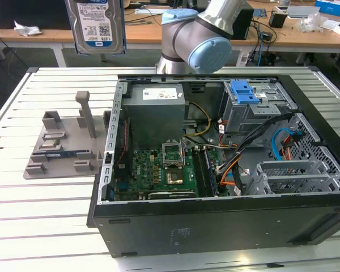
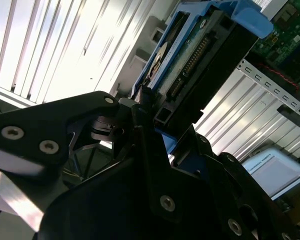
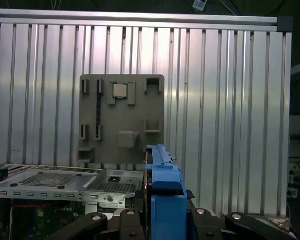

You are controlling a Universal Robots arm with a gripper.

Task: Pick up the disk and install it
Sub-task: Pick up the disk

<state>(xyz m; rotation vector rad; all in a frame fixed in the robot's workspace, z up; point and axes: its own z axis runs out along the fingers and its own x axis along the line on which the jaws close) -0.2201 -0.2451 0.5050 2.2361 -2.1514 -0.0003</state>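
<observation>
The disk (image 1: 96,25), a silver hard drive with a blue-and-white label and blue side rails, hangs upright high above the slatted table, over the exterior view's left side, beyond the grey parts fixture (image 1: 62,148). In the second wrist view my gripper (image 2: 151,117) is shut on the disk (image 2: 190,55), whose connector edge faces the camera. The first wrist view has the disk (image 3: 162,172) edge-on, its blue rail rising from between the black fingers (image 3: 130,220).
An open computer case (image 1: 215,218) lies on the table with its motherboard showing. Inside stand a grey power-supply box (image 1: 156,110), a drive cage with a blue tab (image 1: 243,93) and a second metal cage (image 1: 294,175). The arm's elbow (image 1: 204,39) looms behind the case.
</observation>
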